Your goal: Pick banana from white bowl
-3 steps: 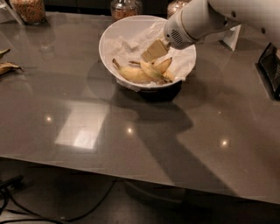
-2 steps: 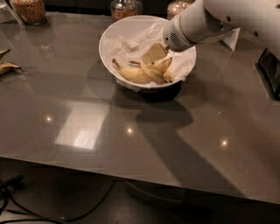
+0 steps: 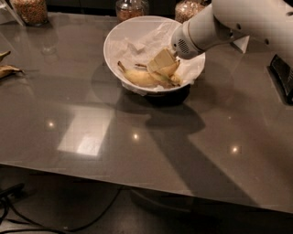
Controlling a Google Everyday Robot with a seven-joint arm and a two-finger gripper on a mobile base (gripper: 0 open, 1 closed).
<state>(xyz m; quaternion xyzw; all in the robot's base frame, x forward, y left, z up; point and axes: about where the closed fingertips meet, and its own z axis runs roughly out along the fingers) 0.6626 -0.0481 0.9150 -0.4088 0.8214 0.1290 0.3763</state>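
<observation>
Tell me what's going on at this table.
A robot arm reaches in from the right, and its gripper is down inside the white bowl on the grey table, right at the small curved banana. A longer banana lies beside it in the bowl. The banana is not yet lifted out. Glass jars stand behind the bowl.

- One table (image 3: 137, 151).
- One bowl (image 3: 114, 50).
- One gripper (image 3: 161, 60), down in the bowl.
- At least two bananas in the bowl: a long banana (image 3: 139, 77) and a short banana (image 3: 173, 69); the pile hides any more.
- Three jars (image 3: 30, 10) along the far edge.
- One peel (image 3: 7, 69) at the left edge.
</observation>
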